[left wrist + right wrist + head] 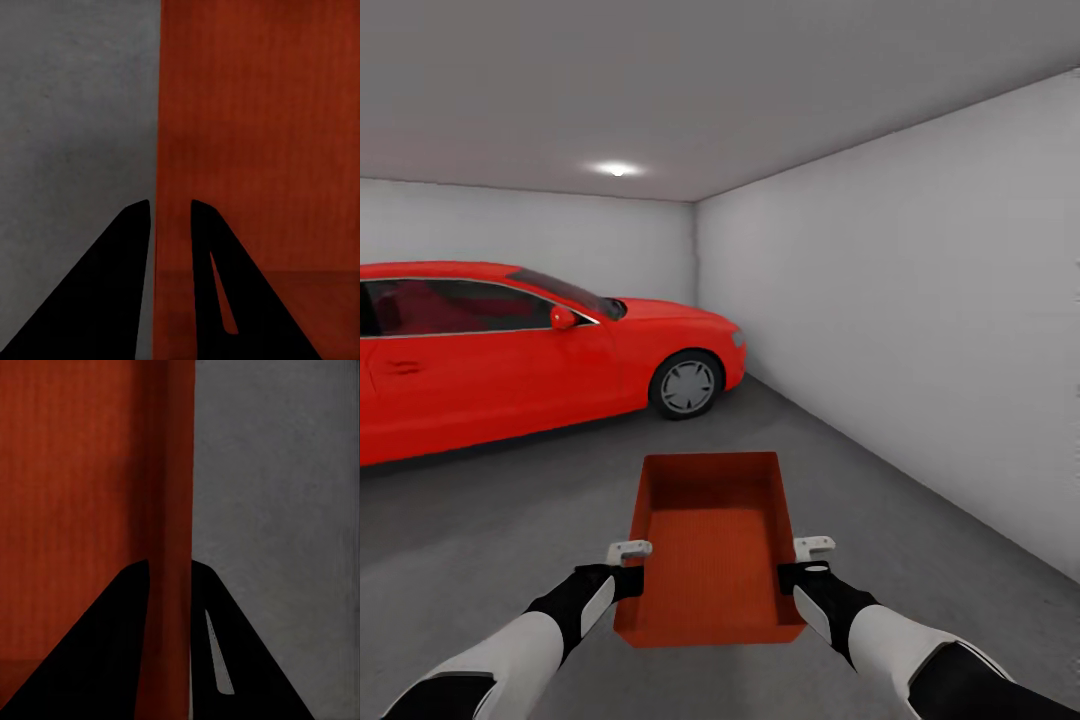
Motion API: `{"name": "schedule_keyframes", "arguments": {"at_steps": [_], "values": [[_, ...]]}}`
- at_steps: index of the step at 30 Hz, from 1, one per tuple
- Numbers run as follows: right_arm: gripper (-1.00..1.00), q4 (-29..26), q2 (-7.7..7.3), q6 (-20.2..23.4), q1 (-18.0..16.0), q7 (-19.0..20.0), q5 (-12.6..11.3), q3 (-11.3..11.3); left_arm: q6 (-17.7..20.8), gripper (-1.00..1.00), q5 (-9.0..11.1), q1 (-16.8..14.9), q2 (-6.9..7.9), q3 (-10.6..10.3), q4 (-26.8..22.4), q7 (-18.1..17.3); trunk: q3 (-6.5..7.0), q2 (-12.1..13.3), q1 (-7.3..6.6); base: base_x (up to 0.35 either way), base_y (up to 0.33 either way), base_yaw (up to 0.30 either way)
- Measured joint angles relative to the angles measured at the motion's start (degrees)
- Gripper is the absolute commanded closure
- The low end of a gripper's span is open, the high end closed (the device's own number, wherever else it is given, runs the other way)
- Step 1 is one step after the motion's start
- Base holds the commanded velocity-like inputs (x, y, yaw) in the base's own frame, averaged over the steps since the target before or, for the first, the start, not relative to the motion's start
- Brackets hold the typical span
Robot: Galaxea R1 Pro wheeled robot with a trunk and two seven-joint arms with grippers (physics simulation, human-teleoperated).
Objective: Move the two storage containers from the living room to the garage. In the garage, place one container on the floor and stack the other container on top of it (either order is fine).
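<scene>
The left gripper [630, 566] was clamped on the left wall of the bin [710, 560], and the right gripper [810, 562] was clamped on the right wall, so the bin hung level between them, its far end pointing away from the robot.

The left wrist view showed what the head view could not: the two dark fingers [120, 285] straddled the thin orange-red wall [156, 247], one finger outside over the grey floor [75, 112], the other inside against the bin's inner face [262, 135]. The right wrist view gave the mirror of this at the right gripper [169, 577]: the wall [171, 510] ran up between its fingers [105, 652], with the bin's inside [67, 472] on one side and the floor [277, 495] on the other. The head view alone showed the whole bin, open-topped and with nothing in it, held above the floor [920, 540].

Beyond the left gripper and well apart from it stood a red car [510, 350], side-on, its front wheel [687, 385] nearest the bin's far end. A plain pale wall [920, 300] ran along past the right gripper. A ceiling light [617, 169] glowed ahead. Bare floor lay ahead between car and wall.

Both forearms [530, 640] reached forward from the lower corners of the head view, angled inward, wrists roughly level with the bin's near half.
</scene>
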Motion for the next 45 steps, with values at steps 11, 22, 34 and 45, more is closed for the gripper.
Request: {"name": "schedule_keyframes", "arguments": {"at_steps": [11,22,34,45], "values": [[1.00,0.0,0.00,0.0,0.0,0.0,0.0,0.0,0.0,1.00,0.0,0.0,0.00,0.0,0.0,0.0,0.00,0.0,0.00,0.322,0.000,-0.248],[1.00,0.0,0.00,0.0,0.0,0.0,0.0,0.0,0.0,1.00,0.0,0.0,0.00,0.0,0.0,0.0,0.00,0.0,0.00,0.322,0.000,-0.248],[1.00,0.0,0.00,0.0,0.0,0.0,0.0,0.0,0.0,1.00,0.0,0.0,0.00,0.0,0.0,0.0,0.00,0.0,0.00,0.322,0.000,-0.248],[1.00,0.0,0.00,0.0,0.0,0.0,0.0,0.0,0.0,1.00,0.0,0.0,0.00,0.0,0.0,0.0,0.00,0.0,0.00,0.322,0.000,-0.248]]}}
